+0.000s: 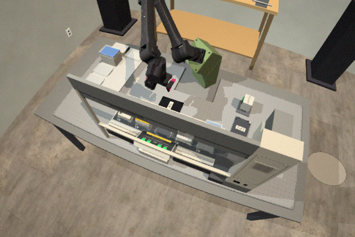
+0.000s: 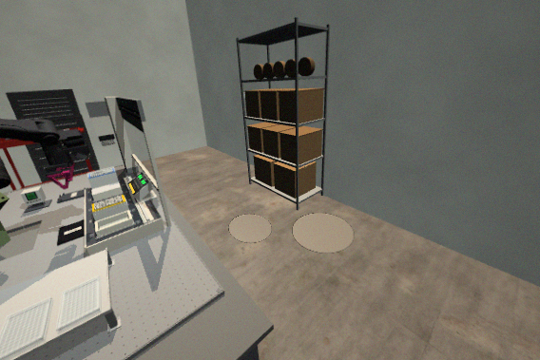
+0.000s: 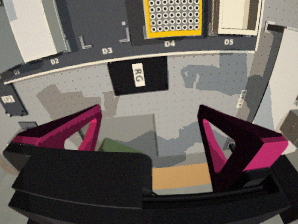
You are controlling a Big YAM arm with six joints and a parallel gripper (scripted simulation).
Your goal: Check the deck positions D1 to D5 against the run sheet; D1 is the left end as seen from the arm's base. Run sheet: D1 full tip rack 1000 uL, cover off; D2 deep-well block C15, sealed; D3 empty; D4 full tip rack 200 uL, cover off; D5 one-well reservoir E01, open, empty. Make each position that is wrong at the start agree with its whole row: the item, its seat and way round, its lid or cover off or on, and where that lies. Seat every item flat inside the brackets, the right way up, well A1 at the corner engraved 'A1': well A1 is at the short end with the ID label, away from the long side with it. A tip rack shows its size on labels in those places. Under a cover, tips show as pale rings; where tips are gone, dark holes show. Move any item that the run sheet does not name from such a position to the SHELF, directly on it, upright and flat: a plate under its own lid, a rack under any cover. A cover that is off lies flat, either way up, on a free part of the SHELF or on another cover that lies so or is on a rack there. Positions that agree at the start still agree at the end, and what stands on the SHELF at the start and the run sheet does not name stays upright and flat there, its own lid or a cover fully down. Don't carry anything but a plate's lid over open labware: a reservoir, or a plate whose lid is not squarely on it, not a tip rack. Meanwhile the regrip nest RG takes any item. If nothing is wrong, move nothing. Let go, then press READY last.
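Note:
My gripper (image 1: pixel 160 84) (image 2: pixel 64 179) (image 3: pixel 149 109) is open and empty, high above the bench in front of the deck. D1 holds a blue rack (image 1: pixel 214 124) (image 2: pixel 101 174); the wrist view barely shows it. D2 holds a white-topped block (image 2: pixel 106 188) (image 3: pixel 32 30). D3 (image 3: pixel 102 25) is empty. D4 holds a yellow-framed tip rack (image 2: pixel 109 202) (image 3: pixel 175 15) with pale rings showing. D5 holds a cream open reservoir (image 2: pixel 113 225) (image 3: pixel 234 15). The SHELF (image 1: pixel 117 78) (image 2: pixel 48 283) bears a blue-topped rack (image 1: pixel 110 52). Labels and A1 corners are too small to read.
The black regrip nest RG (image 1: pixel 178 105) (image 3: pixel 155 80) is empty. Two clear flat pieces (image 1: pixel 103 69) (image 2: pixel 80 304) lie on the SHELF. The READY box (image 1: pixel 247 102) (image 2: pixel 36 194) and the LP1 pad (image 1: pixel 241 124) are beyond the deck's D1 end. A green block (image 1: pixel 206 64) stands beside the arm.

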